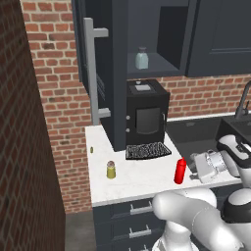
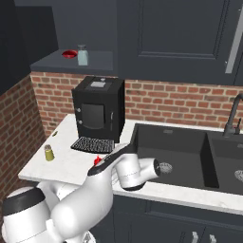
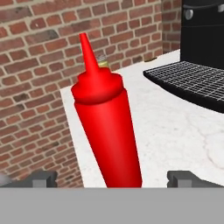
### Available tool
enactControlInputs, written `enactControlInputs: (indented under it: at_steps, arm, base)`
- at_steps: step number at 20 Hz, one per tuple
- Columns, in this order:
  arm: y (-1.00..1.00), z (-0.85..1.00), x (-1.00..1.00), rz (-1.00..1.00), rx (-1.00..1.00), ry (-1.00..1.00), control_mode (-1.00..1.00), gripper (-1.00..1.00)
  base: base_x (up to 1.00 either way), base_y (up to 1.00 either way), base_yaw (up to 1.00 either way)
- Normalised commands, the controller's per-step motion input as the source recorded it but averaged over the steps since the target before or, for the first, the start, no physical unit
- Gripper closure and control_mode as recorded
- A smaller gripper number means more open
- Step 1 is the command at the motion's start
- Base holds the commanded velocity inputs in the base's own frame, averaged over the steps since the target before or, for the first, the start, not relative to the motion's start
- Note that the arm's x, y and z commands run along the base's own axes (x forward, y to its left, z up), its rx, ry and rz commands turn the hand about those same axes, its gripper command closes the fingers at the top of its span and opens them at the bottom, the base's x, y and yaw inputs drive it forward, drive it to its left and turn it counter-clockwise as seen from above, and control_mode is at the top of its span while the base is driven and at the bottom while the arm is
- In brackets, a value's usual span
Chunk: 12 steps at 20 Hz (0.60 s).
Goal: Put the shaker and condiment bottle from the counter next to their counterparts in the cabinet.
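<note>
Gripper hanging wide open w/ condiment bottle just ahead of its tips, prob lining up to grab it off the table.

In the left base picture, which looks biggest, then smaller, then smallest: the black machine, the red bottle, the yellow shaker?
1. Black machine, by far the largest.
2. Red bottle.
3. Yellow shaker, smallest.
All three stand on the counter at a similar distance, so the order holds.

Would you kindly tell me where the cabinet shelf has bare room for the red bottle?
The shelf lies bare right of the pale blue-grey jar. Left of the jar it is tighter, a red dish sits there.
</note>
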Motion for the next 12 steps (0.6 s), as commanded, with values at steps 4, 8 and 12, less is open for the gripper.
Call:
enactControlInputs:
  at_steps: [4, 8, 12]
  arm:
    - [0.26, 0.0, 0.0, 0.0, 0.0, 0.0, -1.0, -1.0]
    - [0.23, 0.0, 0.0, 0.0, 0.0, 0.0, -1.0, -1.0]
    - [0.21, 0.0, 0.05, 0.0, 0.0, 0.01, -1.0, -1.0]
  base:
    - [0.0, 0.0, 0.0]
    - [0.0, 0.0, 0.0]
    - [0.0, 0.0, 0.0]
